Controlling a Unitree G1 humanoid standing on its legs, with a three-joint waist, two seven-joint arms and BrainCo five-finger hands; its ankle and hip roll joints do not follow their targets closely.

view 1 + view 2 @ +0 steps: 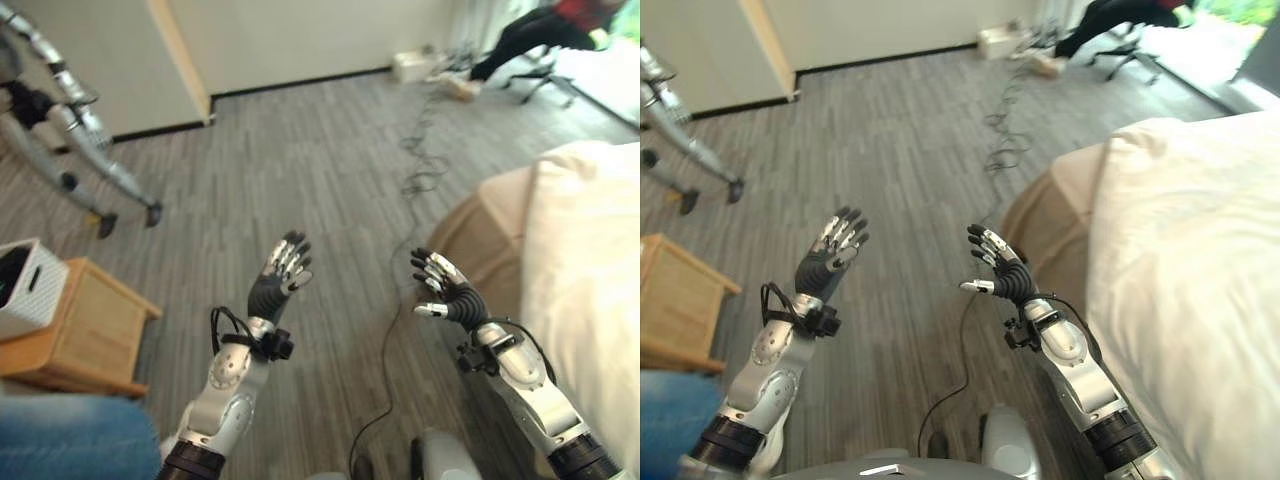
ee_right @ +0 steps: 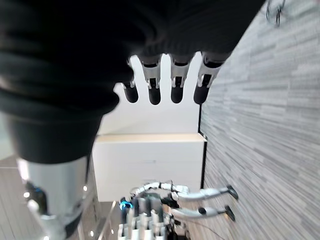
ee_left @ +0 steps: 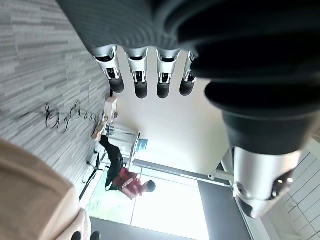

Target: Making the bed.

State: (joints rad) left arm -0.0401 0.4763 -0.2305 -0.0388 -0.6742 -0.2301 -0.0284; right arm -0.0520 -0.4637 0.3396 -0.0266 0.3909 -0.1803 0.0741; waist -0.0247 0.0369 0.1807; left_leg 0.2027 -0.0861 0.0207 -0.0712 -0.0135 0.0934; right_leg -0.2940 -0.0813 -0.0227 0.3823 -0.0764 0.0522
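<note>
Both hands are raised over the grey striped floor (image 1: 300, 150) and hold nothing; the left hand (image 1: 279, 275) has its fingers straight and spread wide, palm toward the other hand; the right hand (image 1: 446, 285) is also wide, fingers relaxed and thumb pointing inward; the two hands are well apart and touch no object.

One bed (image 1: 1200, 280) stands at the robot's right side, near the right arm but not touching the hand; one white cover (image 1: 1190, 230) lies on top of it, and a tan sheet (image 1: 1060, 220) hangs over its near corner toward the floor.

One wooden side table (image 1: 85, 325) is at the left; on its tabletop stands one white box (image 1: 30, 285) with small holes in the wall; what is inside I cannot tell. One piece of blue cloth (image 1: 70, 440) shows at the lower left corner.

Another silver humanoid robot stands at the far left. One person (image 1: 545, 30) in dark trousers is by an office chair (image 1: 545, 80) at the far right; one small white box (image 1: 412, 65) stands against the far wall. No writing can be read anywhere.
</note>
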